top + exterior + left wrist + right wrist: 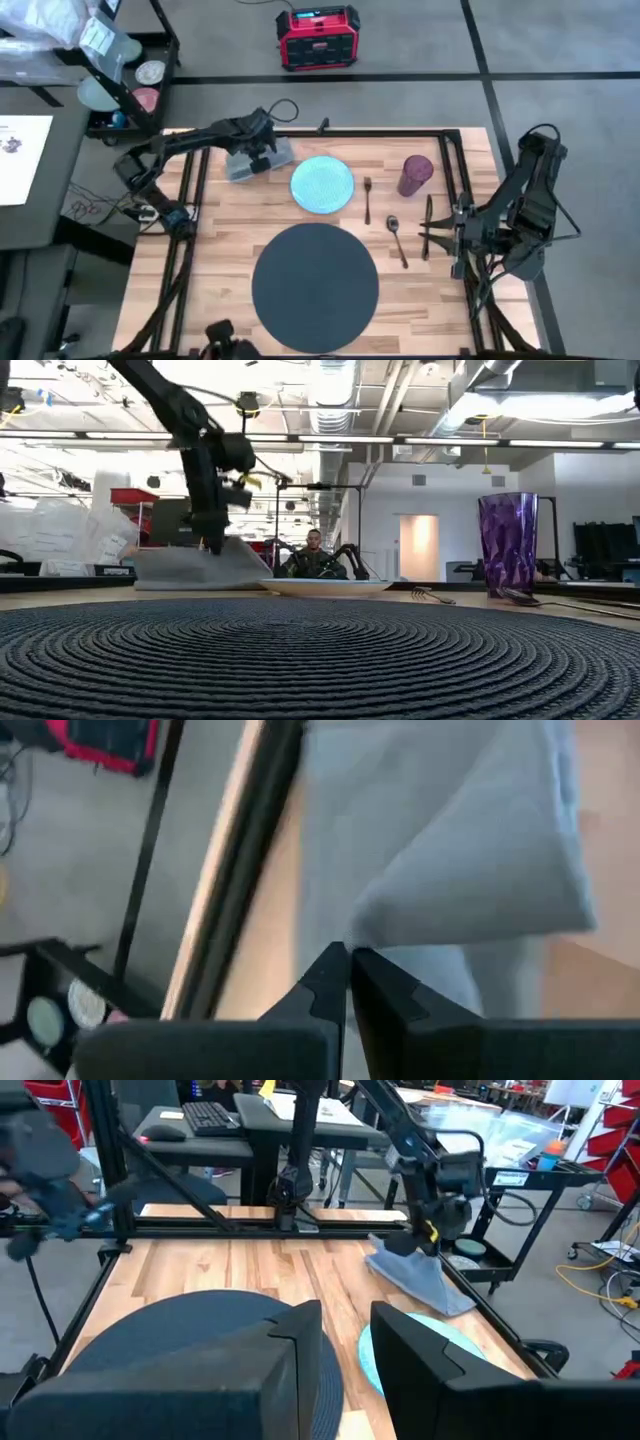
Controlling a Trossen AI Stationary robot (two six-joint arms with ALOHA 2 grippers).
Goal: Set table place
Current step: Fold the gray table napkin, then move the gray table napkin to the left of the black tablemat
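The grey napkin (243, 166) lies at the table's far left, next to the teal plate (322, 185), and my left gripper (262, 155) is shut on it. A fork (368, 199), a spoon (397, 240), a knife (428, 222) and the purple cup (415, 174) are right of the plate. The dark round mat (315, 285) lies near the front edge. My right gripper (345, 1345) stands open by the knife at the table's right edge, with nothing between its fingers. My left gripper pinches a raised fold of the napkin (372, 920) between its two fingertips, coming from above and pointing down. The cloth peaks up at the fingers (214, 542). The rest of the napkin (190, 572) lies on the table.
The black tube frame (300, 132) runs along the table's far and side edges. A cart with dishes (130, 85) stands beyond the far left corner, and a red box (318, 38) sits on the floor behind. Bare wood shows between the mat and the plate.
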